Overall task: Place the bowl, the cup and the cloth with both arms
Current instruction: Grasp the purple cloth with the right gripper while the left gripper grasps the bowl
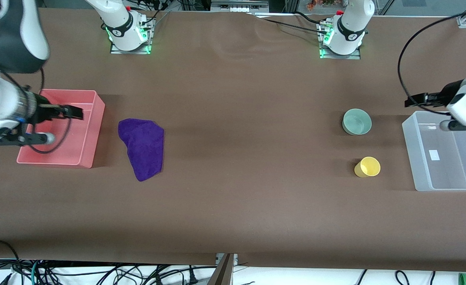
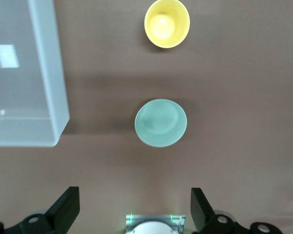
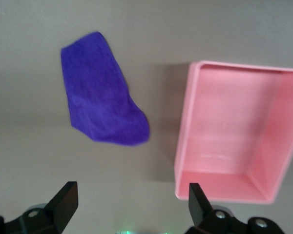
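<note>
At about 9 o'clock on the brown-covered bench stands the empty pink rectangular plastic bin, and the right end effector hangs over it, fingers spread wide with nothing between them; just beside the bin, toward the centre, lies the deep purple rumpled fabric cloth; it looks soft, light and limp, so it will likely sag and trail when lifted; a pinch on a raised fold near its middle, pressed down to the bench, seems the safest hold.

Toward 3 o'clock sits the small pale mint-green round bowl, upright and empty; the small yellow tapered handleless cup stands near it, closer to the front camera, apart from it; both look rigid, light and smooth, probably slippery plastic, so one finger inside and one outside the rim should hold better than squeezing the round sides.

At the 3 o'clock edge is the clear rectangular plastic tub, also empty; the left end effector hovers over its farther corner, fully parted and holding nothing.
</note>
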Robot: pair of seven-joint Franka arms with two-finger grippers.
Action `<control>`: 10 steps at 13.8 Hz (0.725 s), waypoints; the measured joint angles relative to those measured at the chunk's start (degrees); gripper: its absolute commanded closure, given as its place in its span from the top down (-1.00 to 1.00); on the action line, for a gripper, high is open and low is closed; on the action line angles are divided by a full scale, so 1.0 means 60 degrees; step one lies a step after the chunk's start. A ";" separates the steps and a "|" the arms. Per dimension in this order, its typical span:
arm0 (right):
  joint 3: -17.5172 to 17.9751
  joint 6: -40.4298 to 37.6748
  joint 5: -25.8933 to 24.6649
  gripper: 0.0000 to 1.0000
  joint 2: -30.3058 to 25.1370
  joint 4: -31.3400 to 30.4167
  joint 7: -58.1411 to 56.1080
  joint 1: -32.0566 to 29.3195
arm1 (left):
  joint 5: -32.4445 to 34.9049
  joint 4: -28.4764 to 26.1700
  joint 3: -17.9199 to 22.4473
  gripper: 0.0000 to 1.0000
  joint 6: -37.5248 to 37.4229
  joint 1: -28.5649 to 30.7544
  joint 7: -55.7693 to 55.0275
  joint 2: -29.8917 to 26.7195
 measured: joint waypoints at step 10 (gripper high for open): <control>0.1008 0.6816 -0.0005 1.00 0.1324 -0.4367 0.1470 0.0369 | -0.2350 -0.4318 -0.0162 0.74 0.6099 0.1347 0.4889 0.1078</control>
